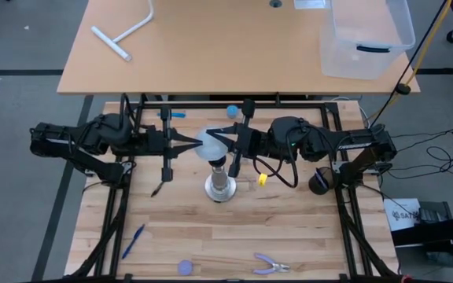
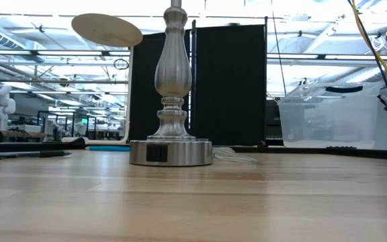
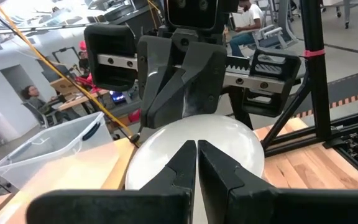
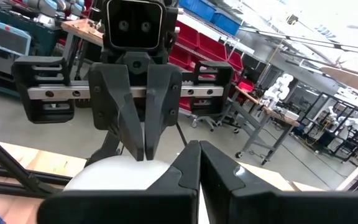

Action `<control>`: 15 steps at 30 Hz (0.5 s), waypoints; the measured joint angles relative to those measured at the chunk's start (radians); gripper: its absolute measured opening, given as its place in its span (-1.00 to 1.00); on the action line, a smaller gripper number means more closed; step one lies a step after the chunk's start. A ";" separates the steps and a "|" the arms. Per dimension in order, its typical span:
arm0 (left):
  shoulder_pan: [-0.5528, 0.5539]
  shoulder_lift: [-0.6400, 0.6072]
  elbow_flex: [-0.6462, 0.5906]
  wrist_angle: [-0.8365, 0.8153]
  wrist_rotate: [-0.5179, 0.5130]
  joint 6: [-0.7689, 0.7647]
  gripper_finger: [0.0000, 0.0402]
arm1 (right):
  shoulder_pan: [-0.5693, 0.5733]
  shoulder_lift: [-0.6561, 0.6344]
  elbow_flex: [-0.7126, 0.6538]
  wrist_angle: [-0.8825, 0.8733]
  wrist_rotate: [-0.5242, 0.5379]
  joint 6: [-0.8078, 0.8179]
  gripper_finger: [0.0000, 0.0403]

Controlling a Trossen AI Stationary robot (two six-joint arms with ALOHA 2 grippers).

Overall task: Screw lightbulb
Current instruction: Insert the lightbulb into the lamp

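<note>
Mid-frame in the high view, the white frosted lightbulb point(image 1: 209, 145) sits atop the silver lamp stand point(image 1: 220, 187); both jaws look pinched shut against it, probably mid-screwing.

L gripper point(image 3: 196, 163) low in frame, fingers pressed together w/ tips resting on the white bulb point(image 3: 229, 140). Bulb's round globe sits right under those tips. Opp. side, R gripper point(image 3: 176, 102) faces this way, its dark fingers angled down onto the bulb's far side, camera block above them. Behind: clear bin point(image 3: 45, 146) on the tan tabletop, yellow cable point(image 3: 73, 78) running diagonally, black post point(image 3: 312, 68) w/ red tape band. Wood table point(image 3: 319, 168) beside the bulb. Ppl seated in the bkgd; one at far side, another at back.
</note>
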 joint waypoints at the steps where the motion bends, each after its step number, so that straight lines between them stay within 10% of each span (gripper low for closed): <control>1: 0.000 0.000 0.000 0.000 0.000 -0.001 -0.89 | 0.000 0.000 0.000 0.002 0.000 -0.005 -1.00; 15: 0.000 0.000 0.000 0.005 0.001 -0.017 -0.89 | 0.019 -0.004 0.000 0.051 0.003 -0.052 -1.00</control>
